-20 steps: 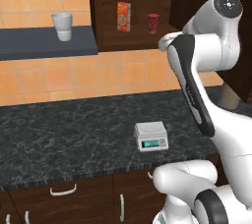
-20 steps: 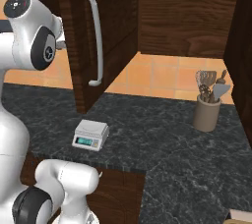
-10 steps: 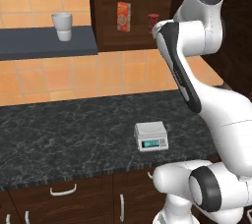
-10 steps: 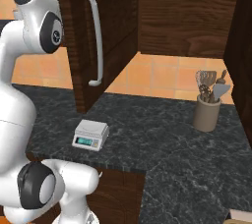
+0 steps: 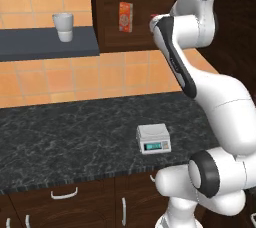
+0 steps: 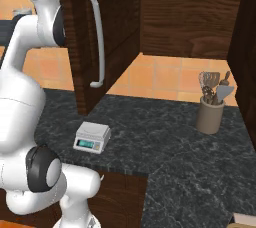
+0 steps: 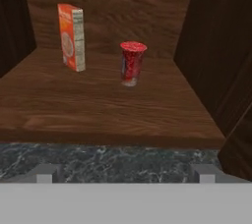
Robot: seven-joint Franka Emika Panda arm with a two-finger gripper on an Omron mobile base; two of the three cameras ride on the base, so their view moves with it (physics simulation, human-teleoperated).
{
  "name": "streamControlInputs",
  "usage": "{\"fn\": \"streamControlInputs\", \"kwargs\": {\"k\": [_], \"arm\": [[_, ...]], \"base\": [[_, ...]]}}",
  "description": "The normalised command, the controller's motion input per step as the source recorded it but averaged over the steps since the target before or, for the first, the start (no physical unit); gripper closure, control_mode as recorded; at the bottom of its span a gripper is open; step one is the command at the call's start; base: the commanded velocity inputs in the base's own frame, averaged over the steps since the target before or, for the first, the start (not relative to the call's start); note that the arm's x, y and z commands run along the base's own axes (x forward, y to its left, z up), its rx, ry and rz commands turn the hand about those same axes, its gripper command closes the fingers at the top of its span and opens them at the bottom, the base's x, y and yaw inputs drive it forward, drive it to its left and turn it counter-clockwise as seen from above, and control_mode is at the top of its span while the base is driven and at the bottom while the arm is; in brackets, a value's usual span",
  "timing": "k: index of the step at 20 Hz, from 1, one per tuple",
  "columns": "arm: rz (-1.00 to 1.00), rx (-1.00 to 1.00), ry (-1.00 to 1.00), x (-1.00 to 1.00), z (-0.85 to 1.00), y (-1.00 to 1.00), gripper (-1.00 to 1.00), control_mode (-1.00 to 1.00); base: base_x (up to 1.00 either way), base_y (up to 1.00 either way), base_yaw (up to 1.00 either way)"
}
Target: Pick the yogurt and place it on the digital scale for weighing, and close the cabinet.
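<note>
The yogurt (image 7: 132, 63), a small dark-red cup, stands upright on the cabinet's wooden shelf (image 7: 98, 110), a little right of centre in the hand view. My gripper (image 7: 125, 175) is open in front of the shelf edge, level with the cup and well short of it, with nothing between its fingertips (image 7: 47, 173). In the left base view my wrist covers nearly all of the cup. The digital scale (image 5: 153, 138) sits bare on the dark counter below, also seen as the scale (image 6: 92, 137). The cabinet door (image 6: 117, 22) stands open, its silver bar handle (image 6: 98, 42) facing out.
An orange-and-white carton (image 7: 72, 36) stands left of the yogurt, near the cabinet's back. A white cup (image 5: 63, 26) rests on a dark wall shelf (image 5: 45, 47) to the left. A utensil holder (image 6: 210, 108) stands at the counter's far right. The cabinet's side wall (image 7: 216, 46) is close on the right.
The arm has swung up and left toward the open cabinet. Its wrist now sits in front of the yogurt and hides it in the left base view. The objects have not moved.
</note>
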Motion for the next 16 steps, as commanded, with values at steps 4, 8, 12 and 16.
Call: {"fn": "streamControlInputs", "kwargs": {"k": [4, 8, 12, 16], "arm": [[0.00, 0.00, 0.00, 0.48, -0.07, -0.10, -1.00, -1.00], [0.00, 0.00, 0.00, 0.36, 0.00, -0.21, -1.00, -1.00], [0.00, 0.00, 0.00, 0.34, 0.00, -0.04, -1.00, -1.00], [0.00, 0.00, 0.00, 0.42, 0.00, 0.00, -1.00, -1.00]], "base": [[0.00, 0.00, 0.00], [0.00, 0.00, 0.00], [0.00, 0.00, 0.00], [0.00, 0.00, 0.00]]}}
